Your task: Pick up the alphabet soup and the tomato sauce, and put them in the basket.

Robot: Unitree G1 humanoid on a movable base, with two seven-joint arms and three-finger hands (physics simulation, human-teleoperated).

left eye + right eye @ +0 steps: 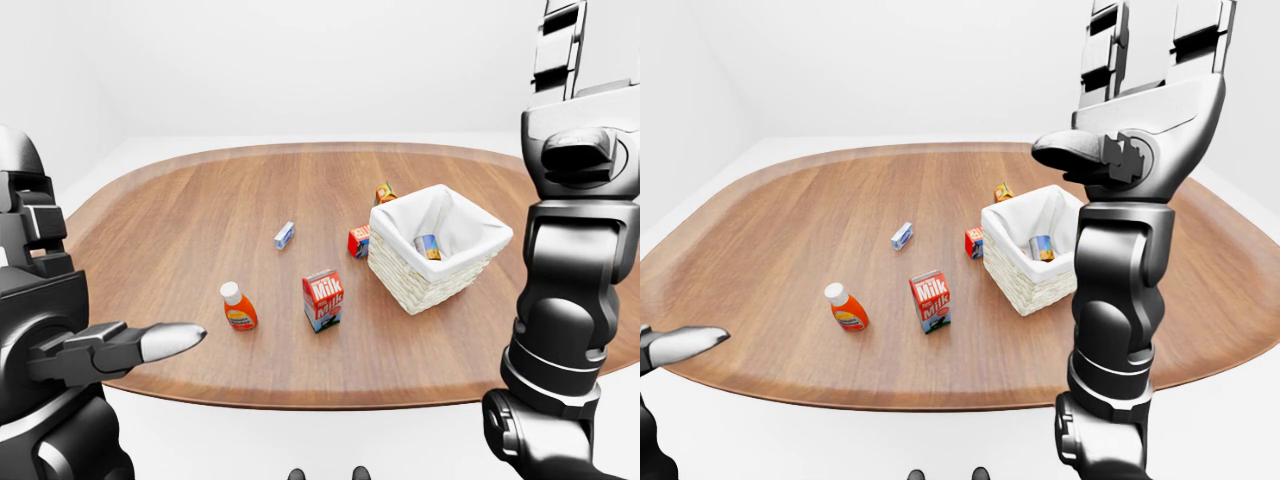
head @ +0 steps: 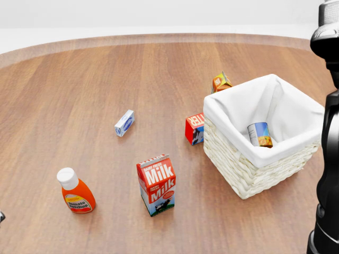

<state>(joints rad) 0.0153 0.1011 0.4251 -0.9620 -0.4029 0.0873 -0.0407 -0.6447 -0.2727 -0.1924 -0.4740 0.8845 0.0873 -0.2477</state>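
Starting at the left, my left hand hangs low over the near table edge, fingers stretched out flat and holding nothing. Next along, the ketchup stands upright, then the milk, with a small blue box lying well above them. A red carton sits just beside the basket, an orange one behind it. In the basket I see one can lying tilted against the liner; I can't read whether it's soup or sauce. I can't find the other can anywhere. A can like that I'd judge stiff, smooth, fairly weighty: grip round the middle. My right arm rears up at the right; its hand is raised high.
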